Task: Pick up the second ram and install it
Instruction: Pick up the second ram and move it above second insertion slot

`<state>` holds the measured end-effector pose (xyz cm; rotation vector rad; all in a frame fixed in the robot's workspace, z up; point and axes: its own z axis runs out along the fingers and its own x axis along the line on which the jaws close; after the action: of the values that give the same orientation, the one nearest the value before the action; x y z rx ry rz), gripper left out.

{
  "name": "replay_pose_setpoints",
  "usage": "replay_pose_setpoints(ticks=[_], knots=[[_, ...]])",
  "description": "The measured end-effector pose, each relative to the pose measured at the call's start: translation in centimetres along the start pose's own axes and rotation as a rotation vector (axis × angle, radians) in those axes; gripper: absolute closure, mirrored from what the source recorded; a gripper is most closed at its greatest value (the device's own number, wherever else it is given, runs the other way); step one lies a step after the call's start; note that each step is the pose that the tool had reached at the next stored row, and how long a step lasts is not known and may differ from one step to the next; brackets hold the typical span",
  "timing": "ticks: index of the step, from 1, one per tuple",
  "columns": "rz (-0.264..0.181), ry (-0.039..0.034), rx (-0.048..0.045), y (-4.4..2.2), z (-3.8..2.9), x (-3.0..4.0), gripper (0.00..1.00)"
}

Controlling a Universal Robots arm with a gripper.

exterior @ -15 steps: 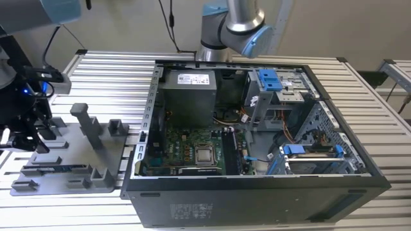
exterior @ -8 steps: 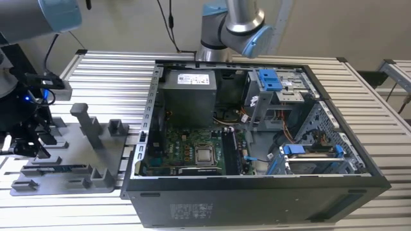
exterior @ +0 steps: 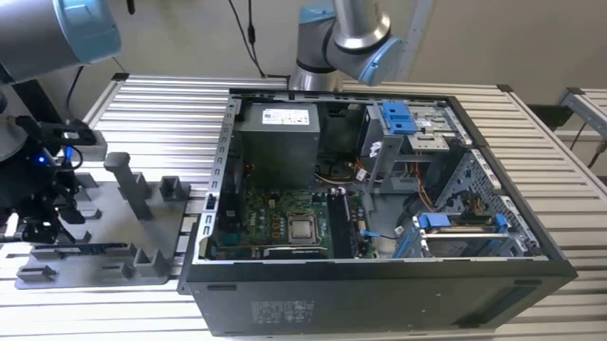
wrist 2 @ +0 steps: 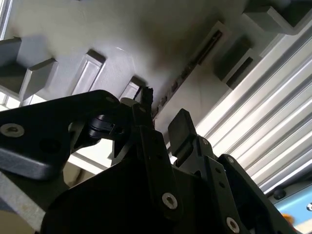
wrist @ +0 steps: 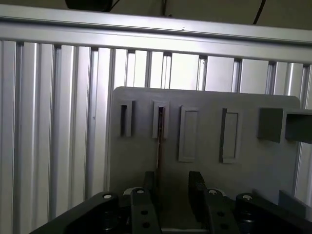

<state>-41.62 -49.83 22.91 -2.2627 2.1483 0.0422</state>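
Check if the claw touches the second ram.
Cannot tell: in the first wrist view the second ram runs close beside the claw, no gap or contact plain.

The gripper (wrist 2: 163,109) is hovering close to the grey tray (wrist 2: 161,29), its two black fingers (wrist 2: 181,127) standing apart. The second ram (wrist 2: 187,68) is sitting on edge in the tray as a thin dark strip, its near end running towards the gap between the fingers. Raised blocks (wrist 2: 92,68) are standing beside it, and the ribbed metal table (wrist 2: 263,122) is lying beyond the tray.
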Motion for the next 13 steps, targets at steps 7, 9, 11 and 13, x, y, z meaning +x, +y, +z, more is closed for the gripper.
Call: replay_pose_setpoints(ticks=[7,9,11,13], knots=[[-0.001,-0.0001,0.0001,0.01,1.24,0.37,0.58],[-0.002,0.0000,0.0001,0.02,1.57,0.39,0.58],[-0.002,0.0000,0.0001,0.01,1.90,0.42,0.58],[-0.003,0.0000,0.0001,0.01,2.21,0.45,0.58]])
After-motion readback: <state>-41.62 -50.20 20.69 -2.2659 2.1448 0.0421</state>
